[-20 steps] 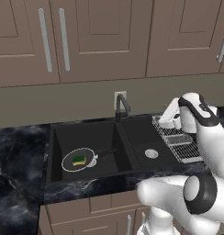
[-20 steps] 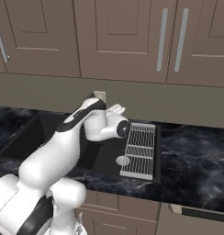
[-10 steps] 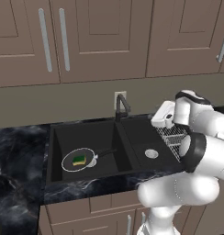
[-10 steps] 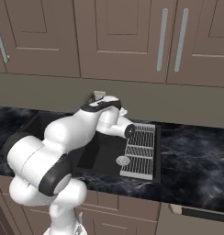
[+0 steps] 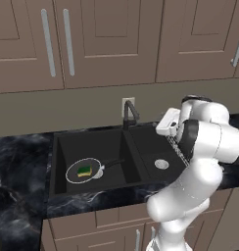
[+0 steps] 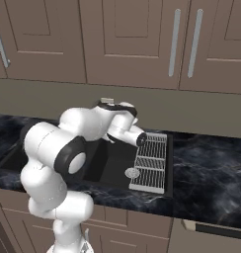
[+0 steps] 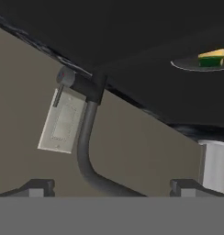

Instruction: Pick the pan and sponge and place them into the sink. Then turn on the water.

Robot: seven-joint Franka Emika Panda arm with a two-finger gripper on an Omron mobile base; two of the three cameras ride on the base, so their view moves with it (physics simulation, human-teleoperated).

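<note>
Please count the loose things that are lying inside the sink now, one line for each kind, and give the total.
Frying pan: 1, in the left basin of the sink
Sponge: 1, yellow and green, lying in the pan
Total: 2

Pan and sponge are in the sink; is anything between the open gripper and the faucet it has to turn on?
Nothing visible. In the hand view the faucet stands straight ahead of the open gripper, with bare wall and an outlet plate behind it.
</note>
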